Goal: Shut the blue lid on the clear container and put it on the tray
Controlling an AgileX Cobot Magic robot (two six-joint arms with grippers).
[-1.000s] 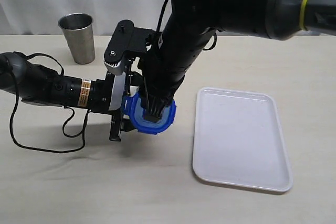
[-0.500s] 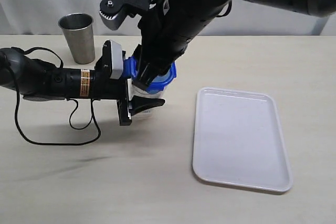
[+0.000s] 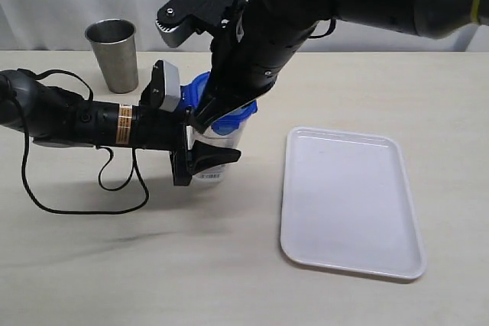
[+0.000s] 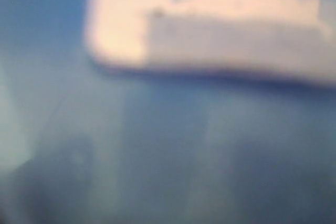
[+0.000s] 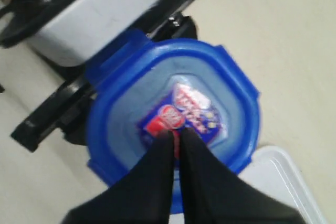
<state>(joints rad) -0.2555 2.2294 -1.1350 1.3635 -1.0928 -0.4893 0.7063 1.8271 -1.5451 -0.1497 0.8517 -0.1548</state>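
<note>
Counter (image 3: 229, 265): beige, carries everything.

Tray (image 3: 351, 200): white, flat on the right side, nothing in it. It is well apart from the container, so a carry to the right is not yet done.

Clear container (image 3: 210, 172): upright, left of the tray, near the middle of the counter. The left claw (image 3: 215, 146) comes in from the left with 1 jaw on the near side and the other hidden behind; I read it as clamped on the container body. The left wrist view is a blue blur and confirms nothing.

Steel cup (image 3: 113, 55): far left, clear of the work.

Blue lid (image 5: 118, 129): sits on the container mouth. Flaps at the rim look splayed outward, so I judge it seated but not latched.

Right claw (image 5: 177, 137): jaws together, holding nothing, tips still moving over the lid.

Risks:
1. The push lands on a narrow point; if off-centre, the lid may tilt and seat on 1 side only.
2. A tall, narrow container may twist or slip in a side grip under downward load.
3. If carried with the flaps unlatched, the lid could come off.
</note>
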